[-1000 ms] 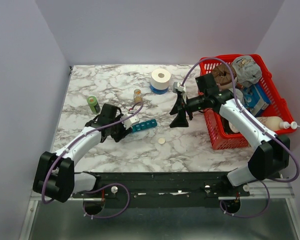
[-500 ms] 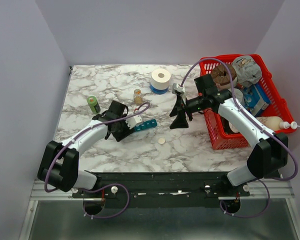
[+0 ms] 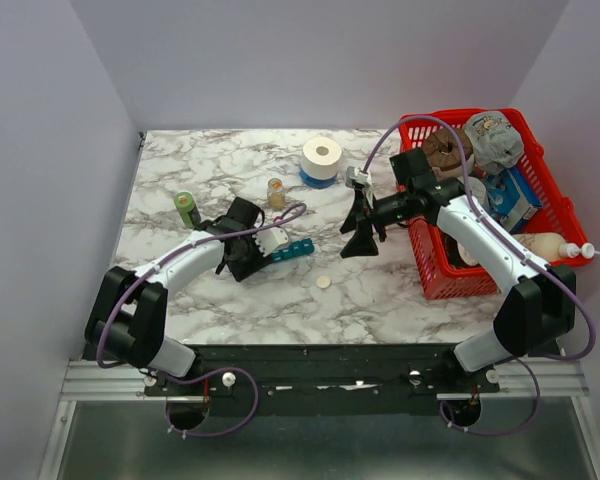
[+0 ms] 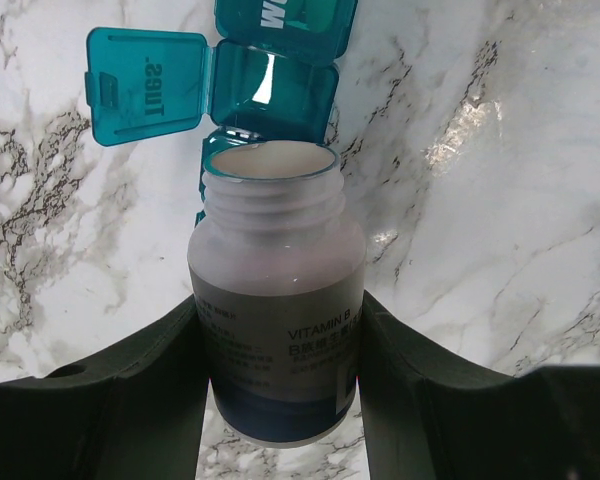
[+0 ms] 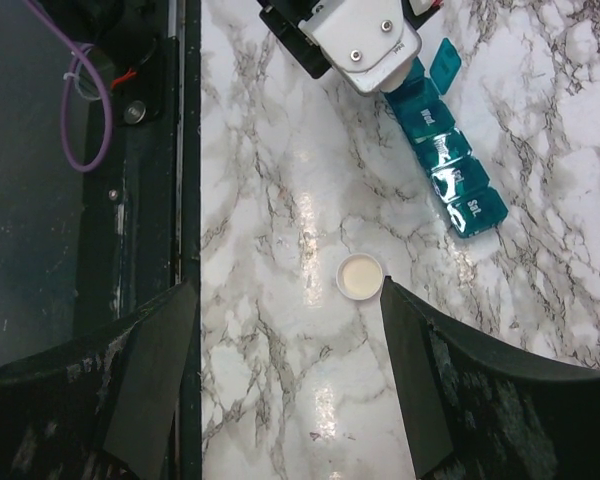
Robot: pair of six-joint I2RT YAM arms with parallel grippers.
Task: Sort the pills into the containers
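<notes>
The teal pill organizer [image 3: 290,249] lies flat on the marble counter [image 3: 400,290], a narrow strip of small square compartments (white day letters on the lids); one lid [image 4: 145,85] is flipped open sideways, the others in view shut

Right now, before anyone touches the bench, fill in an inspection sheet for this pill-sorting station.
Surface: marble-pattern table, no spill seen.
Job's things: teal pill organizer, one lid open; pills, nothing seen.
Clutter: loose white cap; green cylinder; amber jar; tape roll; red basket, full.
Claws: left claw shut on uncapped white bottle, mouth by the open compartment; right claw open, empty, off the table.
Cables: purple cable looped along each arm.
Surroundings: plain pale walls; black rail at near edge.
</notes>
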